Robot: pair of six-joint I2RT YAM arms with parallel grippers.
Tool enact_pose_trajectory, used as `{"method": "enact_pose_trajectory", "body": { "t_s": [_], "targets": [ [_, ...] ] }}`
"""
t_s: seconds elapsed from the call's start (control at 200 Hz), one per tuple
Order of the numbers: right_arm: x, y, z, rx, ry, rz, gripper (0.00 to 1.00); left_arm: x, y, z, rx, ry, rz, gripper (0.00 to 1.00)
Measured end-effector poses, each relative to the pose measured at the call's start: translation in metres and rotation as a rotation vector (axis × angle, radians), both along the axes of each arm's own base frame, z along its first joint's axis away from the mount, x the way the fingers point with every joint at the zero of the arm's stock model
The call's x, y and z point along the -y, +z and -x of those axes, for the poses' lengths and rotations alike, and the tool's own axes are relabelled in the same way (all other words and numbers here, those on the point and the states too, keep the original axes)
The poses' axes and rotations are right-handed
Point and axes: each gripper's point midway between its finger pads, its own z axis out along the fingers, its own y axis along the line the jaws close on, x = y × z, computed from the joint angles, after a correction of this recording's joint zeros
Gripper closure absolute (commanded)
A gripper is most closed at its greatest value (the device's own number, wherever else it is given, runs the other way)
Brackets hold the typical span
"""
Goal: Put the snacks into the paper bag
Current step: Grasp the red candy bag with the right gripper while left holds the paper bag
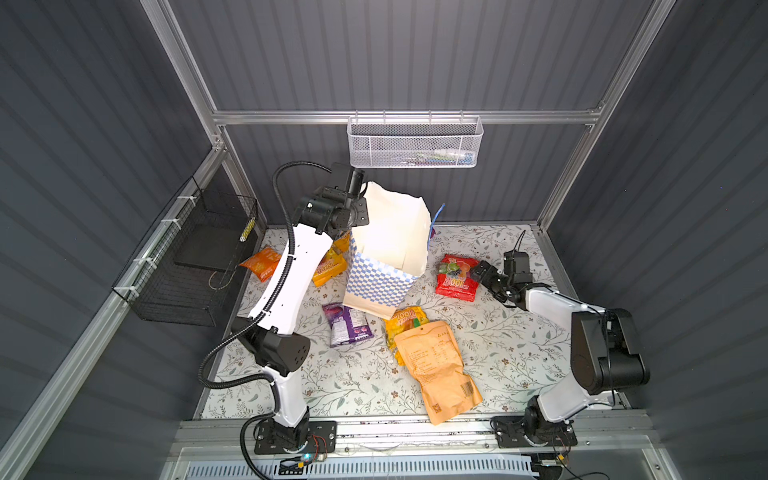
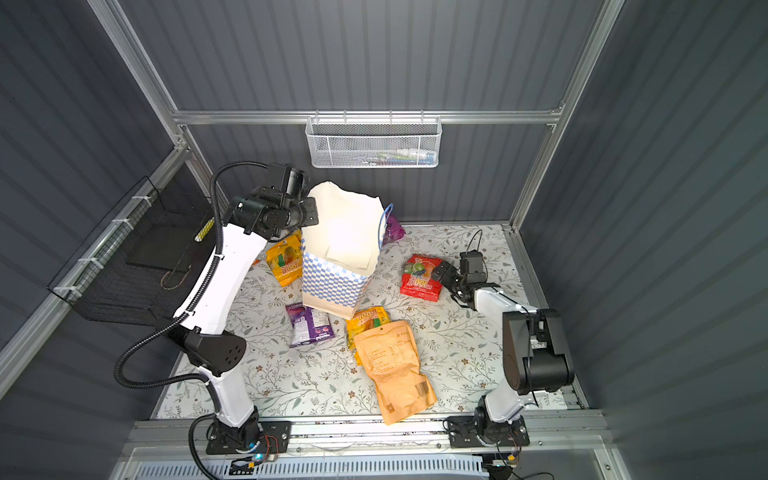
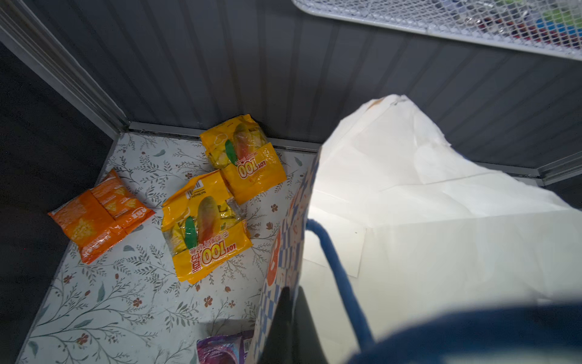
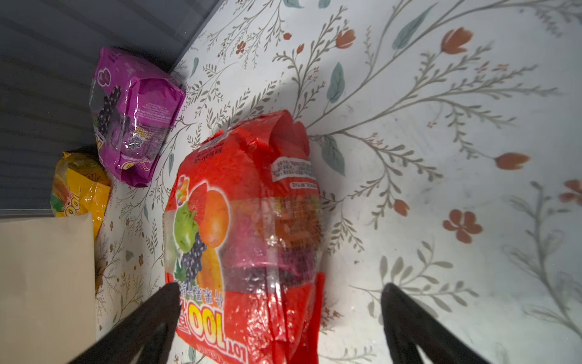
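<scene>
Grips paper bag (image 1: 376, 278) rim in clenched left pincer (image 3: 293, 312); poises spread right pincer (image 4: 280, 293) astride red packet (image 4: 248, 220); bags nothing yet, seemingly.

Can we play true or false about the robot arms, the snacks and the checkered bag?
1. The left gripper is pinching the rim of the paper bag. True.
2. The red packet is inside the bag. False: it lies on the table, between the open jaws of the right gripper.
3. The tan pouch lies partly on top of a yellow packet. True.
4. The orange packet sits in the black wire basket. False: it lies on the table.
</scene>
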Motion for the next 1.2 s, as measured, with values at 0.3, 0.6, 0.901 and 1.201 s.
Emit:
{"method": "enact_pose_trajectory", "body": {
  "t_s": [0.3,0.6,0.901,1.201],
  "targets": [
    [-0.022,-0.034,0.005,-0.113,0.008,-0.016,0.01,-0.025,-0.012,0.048,-0.017,0.011,-0.004,1.0],
    [-0.032,-0.043,-0.004,-0.146,-0.002,-0.068,0.36,-0.02,-0.036,0.043,-0.022,0.012,0.013,1.0],
    [-0.044,-0.033,-0.011,-0.097,0.033,-0.126,0.98,-0.021,-0.024,0.05,0.023,-0.003,0.049,1.0],
    [-0.042,-0.008,0.009,-0.064,0.047,-0.123,1.0,-0.017,-0.031,0.048,0.019,-0.015,0.059,1.0]
  ]
}}
